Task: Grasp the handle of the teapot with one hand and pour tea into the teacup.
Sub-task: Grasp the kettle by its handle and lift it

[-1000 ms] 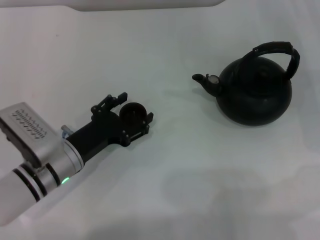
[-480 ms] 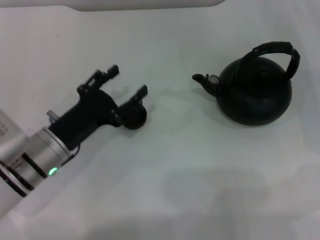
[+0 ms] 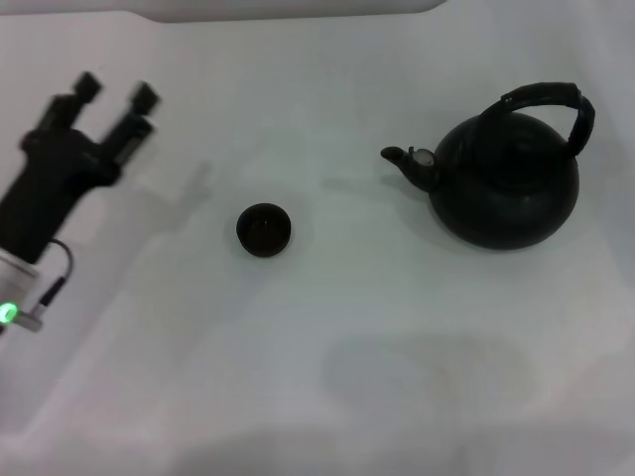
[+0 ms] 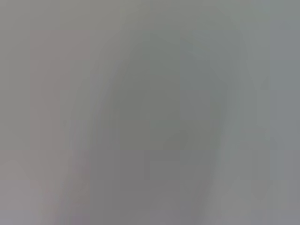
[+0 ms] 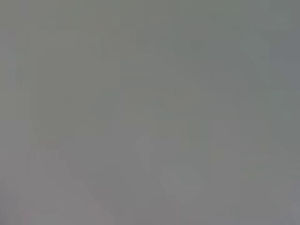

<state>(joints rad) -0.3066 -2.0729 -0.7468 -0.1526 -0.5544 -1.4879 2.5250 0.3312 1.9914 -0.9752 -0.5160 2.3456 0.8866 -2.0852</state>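
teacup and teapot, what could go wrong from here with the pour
The teacup is tiny beside the teapot and stands apart from its spout, so a pour could miss or knock it. No gripper is on the handle; the open left gripper is far off, the right unseen.

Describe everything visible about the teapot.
The teapot is a large, round, matte-black, kettle-shaped pot standing upright on the white table, on the robot's right side. Its short spout, bearing a small silvery spot, points toward the teacup, which sits well apart from it. The handle, a thick, wrapped-looking black arch, rises over the top. Nothing touches the pot except the table; no gripper is near it.
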